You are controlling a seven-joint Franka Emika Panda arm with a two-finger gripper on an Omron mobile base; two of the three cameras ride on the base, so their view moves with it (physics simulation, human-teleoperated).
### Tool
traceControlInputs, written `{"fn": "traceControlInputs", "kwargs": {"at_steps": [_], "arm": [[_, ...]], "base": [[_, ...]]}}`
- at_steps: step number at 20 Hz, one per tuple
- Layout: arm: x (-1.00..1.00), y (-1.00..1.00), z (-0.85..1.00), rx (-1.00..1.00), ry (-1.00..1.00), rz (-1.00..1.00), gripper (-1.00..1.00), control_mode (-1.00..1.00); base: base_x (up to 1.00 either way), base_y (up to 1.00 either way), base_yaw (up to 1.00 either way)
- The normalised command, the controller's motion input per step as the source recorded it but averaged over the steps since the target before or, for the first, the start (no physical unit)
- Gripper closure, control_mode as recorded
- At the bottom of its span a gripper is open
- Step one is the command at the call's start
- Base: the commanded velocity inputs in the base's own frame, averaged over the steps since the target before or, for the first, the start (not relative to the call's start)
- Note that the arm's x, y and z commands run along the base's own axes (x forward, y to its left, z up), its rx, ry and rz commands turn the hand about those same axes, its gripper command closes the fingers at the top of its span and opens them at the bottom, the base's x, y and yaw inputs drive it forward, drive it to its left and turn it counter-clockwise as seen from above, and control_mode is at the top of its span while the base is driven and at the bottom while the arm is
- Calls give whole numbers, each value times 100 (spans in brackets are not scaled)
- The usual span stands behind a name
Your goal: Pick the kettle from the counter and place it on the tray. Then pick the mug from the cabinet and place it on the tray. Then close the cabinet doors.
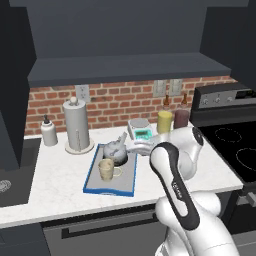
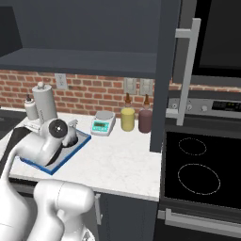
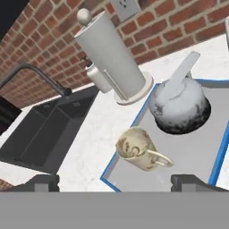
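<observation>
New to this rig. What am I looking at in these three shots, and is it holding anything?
It is a rendered kitchen with a white robot arm on a driving base. Two pictures come from cameras on the base, behind the arm to its left and right. The third comes from a camera on the hand, looking along the claw, whose two dark tips stand wide apart, open and holding nothing.

On the white counter lies a blue-rimmed tray. The silver kettle and the beige mug both sit on it, apart from each other. Beside the tray stand a paper-towel holder, a soap bottle, a small scale and two canisters, yellow and maroon. A sink is at one end, a stove at the other.

A cabinet door overhead stands open.
</observation>
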Motion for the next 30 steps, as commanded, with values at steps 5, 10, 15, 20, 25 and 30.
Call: {"fn": "traceControlInputs", "kwargs": {"at_steps": [5, 10, 15, 20, 25, 30], "arm": [[-16, 45, 31, -19, 5, -7, -100, -100], [-1, 78, 46, -35, 13, -2, -100, -100], [0, 83, 33, -39, 15, 0, -100, -100], [1, 50, 4, -23, 0, 0, -100, -100], [12, 10, 0, -9, -3, 0, -100, -100], [10, 6, -13, 0, -13, 3, 100, -100]], "base": [[0, 0, 0], [0, 0, 0], [0, 0, 0], [0, 0, 0], [0, 0, 0], [0, 0, 0]]}}
